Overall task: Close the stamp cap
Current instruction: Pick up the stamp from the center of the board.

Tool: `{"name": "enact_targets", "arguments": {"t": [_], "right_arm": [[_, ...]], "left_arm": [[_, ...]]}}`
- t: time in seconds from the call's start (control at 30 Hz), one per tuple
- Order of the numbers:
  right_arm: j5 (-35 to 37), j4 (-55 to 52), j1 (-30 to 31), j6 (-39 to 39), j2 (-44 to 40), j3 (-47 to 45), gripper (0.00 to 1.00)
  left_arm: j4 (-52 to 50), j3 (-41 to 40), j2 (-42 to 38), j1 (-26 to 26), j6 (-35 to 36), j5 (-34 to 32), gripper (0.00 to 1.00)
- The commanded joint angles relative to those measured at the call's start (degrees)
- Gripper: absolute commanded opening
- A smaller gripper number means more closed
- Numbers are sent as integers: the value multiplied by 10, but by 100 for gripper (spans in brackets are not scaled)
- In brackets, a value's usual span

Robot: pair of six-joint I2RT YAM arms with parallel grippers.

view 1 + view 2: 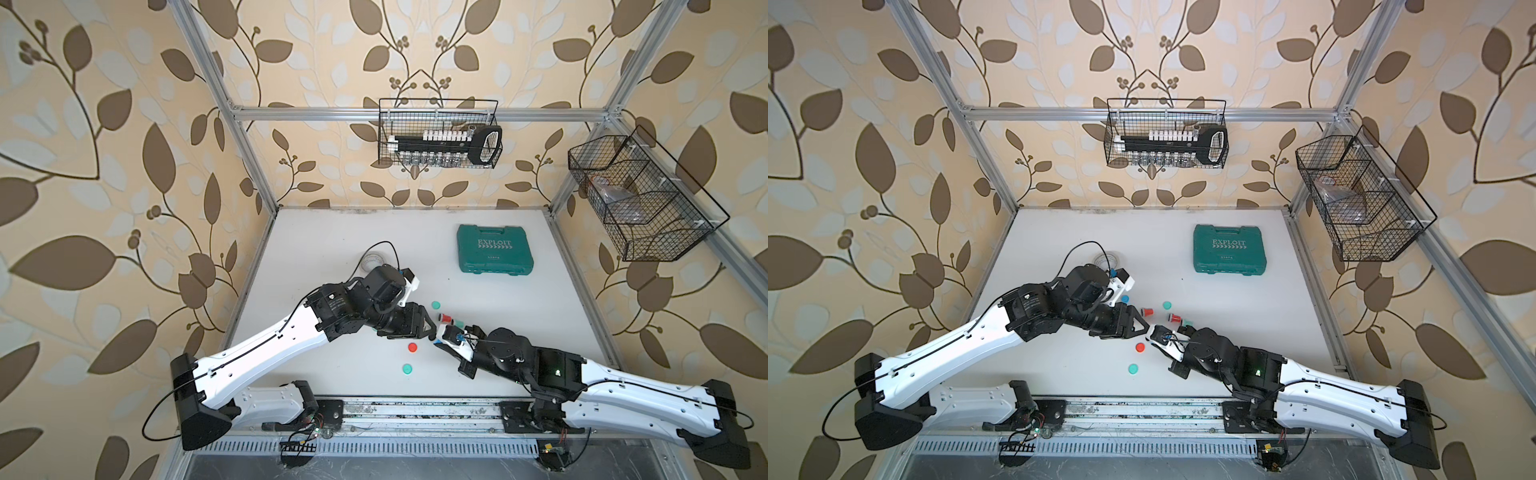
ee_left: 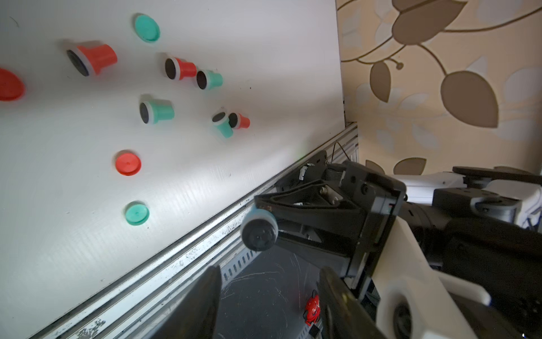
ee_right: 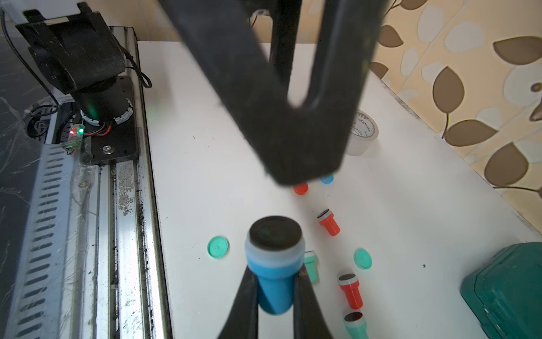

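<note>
Stamp (image 3: 274,281), blue, is squeezed tight in the right fingers (image 3: 247,299), dark pad pointing at the left fingers (image 2: 205,302), which are near it, half open and empty.

My left claw (image 1: 1145,327) hangs close ahead of my right claw (image 3: 275,276), barring the straight way. Stamps (image 3: 330,224) and caps (image 3: 217,247) litter the table (image 1: 374,249) beneath and beside; beyond them, bare table reaches the green case (image 1: 494,249).

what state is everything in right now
blue stamp, uncapped, held
right end effector, shut on blue stamp
left end effector, open, empty
blue cap, off, lying loose
red stamp, uncapped, on its side
teal stamp, uncapped, on its side
teal case, closed
</note>
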Motion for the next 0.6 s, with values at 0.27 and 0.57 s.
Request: {"name": "enact_targets", "arguments": {"t": [0.27, 0.57], "right_arm": [[-20, 32, 4, 7, -10, 9, 8], [-43, 46, 4, 20, -21, 7, 8]], "left_arm": [[3, 1, -6, -9, -36, -13, 52], [20, -3, 11, -18, -45, -3, 49]]}}
